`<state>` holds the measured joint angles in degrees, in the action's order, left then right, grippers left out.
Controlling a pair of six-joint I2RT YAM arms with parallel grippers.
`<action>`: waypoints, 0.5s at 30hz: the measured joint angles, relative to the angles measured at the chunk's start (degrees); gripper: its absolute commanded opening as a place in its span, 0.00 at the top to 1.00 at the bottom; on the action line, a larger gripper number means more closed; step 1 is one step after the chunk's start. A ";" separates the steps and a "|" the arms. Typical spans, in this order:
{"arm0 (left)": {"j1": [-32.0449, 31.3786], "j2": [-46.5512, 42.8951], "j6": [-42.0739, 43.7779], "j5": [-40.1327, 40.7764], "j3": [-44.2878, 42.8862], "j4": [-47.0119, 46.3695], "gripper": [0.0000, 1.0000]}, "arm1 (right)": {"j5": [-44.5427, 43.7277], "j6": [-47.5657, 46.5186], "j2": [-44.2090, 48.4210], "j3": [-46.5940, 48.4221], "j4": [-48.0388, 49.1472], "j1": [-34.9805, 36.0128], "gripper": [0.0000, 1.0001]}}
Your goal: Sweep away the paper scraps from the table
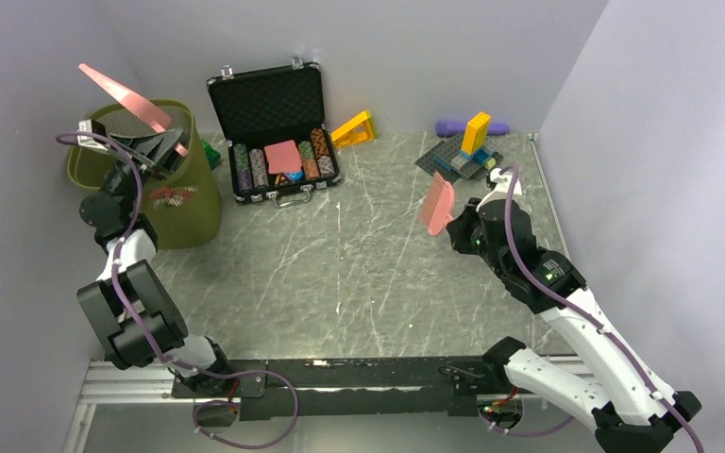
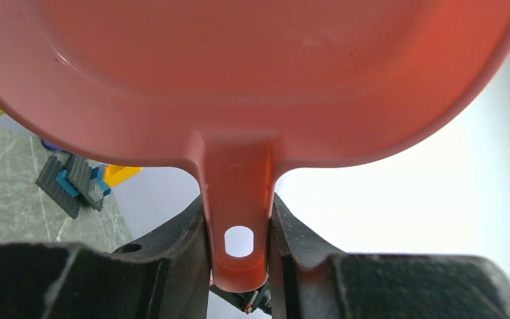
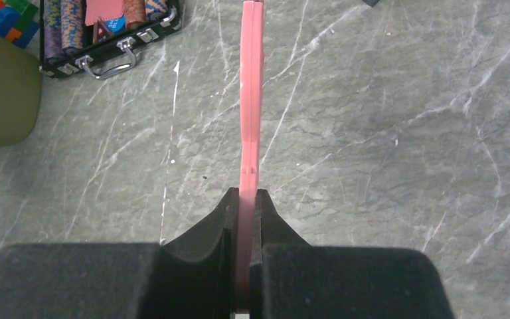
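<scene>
I read left gripper (image 2: pixel 238 212) clamped on the salmon plastic dustpan (image 2: pixel 252 66)'s handle, tilted above the olive-green bin (image 1: pixel 184 203); right gripper (image 3: pixel 247 199) clamped on the flat pink brush (image 3: pixel 251 100) over the grey-green marble table (image 3: pixel 405 133).

My desk (image 1: pixel 368 255) is grey-green marble with thin white veins. My dustpan (image 2: pixel 252 80) is salmon pink, my brush (image 3: pixel 250 100) paler pink, the bin (image 1: pixel 189 203) olive, the case (image 1: pixel 269 104) black.

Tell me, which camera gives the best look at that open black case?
The top external view: the whole black case shows, lid up, chip rows inside. The right wrist view catches only its front part and handle. The left wrist view misses it.
</scene>
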<state>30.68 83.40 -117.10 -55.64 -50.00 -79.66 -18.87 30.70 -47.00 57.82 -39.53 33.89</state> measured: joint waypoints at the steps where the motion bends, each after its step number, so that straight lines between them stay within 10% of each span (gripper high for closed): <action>1: 0.20 0.00 -0.52 0.13 0.22 -1.16 1.00 | 0.02 0.00 -0.07 0.00 0.15 0.00 1.00; 15: 0.68 0.02 -2.69 -3.37 -2.21 -3.63 1.00 | 1.01 0.46 0.09 -0.96 2.05 0.00 1.00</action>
<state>31.35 83.42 -119.79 -59.00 -52.21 -83.29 -17.87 31.16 -46.92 56.86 -37.47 33.89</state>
